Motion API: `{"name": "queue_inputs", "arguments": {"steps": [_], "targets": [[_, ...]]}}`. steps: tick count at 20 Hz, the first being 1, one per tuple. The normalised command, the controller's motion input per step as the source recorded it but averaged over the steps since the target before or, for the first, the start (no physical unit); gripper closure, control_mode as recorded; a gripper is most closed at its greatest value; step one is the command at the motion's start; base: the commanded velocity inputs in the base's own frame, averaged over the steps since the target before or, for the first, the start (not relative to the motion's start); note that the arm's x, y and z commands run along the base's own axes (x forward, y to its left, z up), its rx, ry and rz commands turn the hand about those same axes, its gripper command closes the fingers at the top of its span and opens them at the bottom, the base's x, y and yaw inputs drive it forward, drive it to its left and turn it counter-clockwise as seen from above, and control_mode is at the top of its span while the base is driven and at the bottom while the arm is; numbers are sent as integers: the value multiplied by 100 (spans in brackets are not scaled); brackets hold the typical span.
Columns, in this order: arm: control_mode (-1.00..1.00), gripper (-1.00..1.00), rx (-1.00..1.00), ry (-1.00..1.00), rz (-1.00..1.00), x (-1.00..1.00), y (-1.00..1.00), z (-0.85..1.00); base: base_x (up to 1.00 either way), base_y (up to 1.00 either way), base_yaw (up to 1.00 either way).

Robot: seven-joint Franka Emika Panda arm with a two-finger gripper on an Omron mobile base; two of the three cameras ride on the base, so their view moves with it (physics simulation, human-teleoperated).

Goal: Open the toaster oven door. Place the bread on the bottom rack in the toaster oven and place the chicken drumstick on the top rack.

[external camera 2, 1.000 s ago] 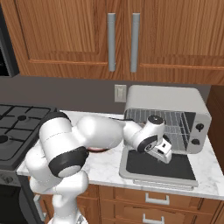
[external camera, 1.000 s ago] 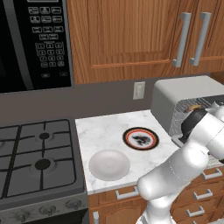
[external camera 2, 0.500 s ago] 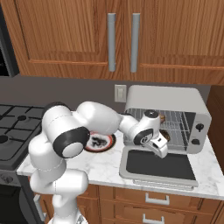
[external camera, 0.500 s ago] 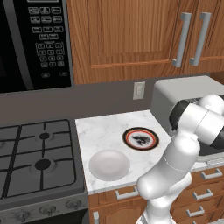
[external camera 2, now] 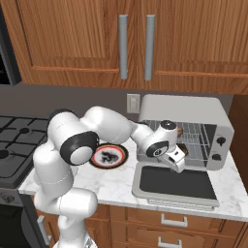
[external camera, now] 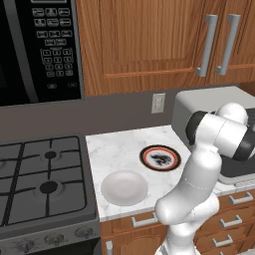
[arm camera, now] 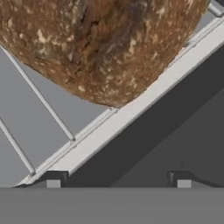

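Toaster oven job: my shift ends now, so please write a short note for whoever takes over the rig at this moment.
Gripper: open and empty, low at the mouth of the toaster oven.
Toaster oven door: folded down flat. Done.
Bread: lies on a wire rack just ahead of the gripper, free of it. Probably the bottom rack, given how low the hand is.
Chicken drumstick: on the top rack, the brown bit high in the oven behind the wrist; the plate has a dark mark in its middle.
Left: back the arm away.
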Motion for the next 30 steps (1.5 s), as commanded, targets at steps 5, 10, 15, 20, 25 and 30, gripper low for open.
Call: {"name": "queue_inputs", "arguments": {"steps": [5, 10, 15, 20, 25, 30], "targets": [[-100, -100, 7, 0, -6, 63, 14, -3, 0, 0, 0], [-100, -100, 4, 0, -8, 68, 19, -10, 0, 0, 0], [-100, -100, 2, 0, -10, 68, 26, -28, 0, 0, 0], [-100, -100, 1, 0, -11, 73, 35, -32, 0, 0, 0], [-100, -100, 0, 0, -10, 72, 26, -3, 0, 0, 0], [-100, -100, 4, 3, -14, 65, 29, 0, 0, 0, 0]]}}
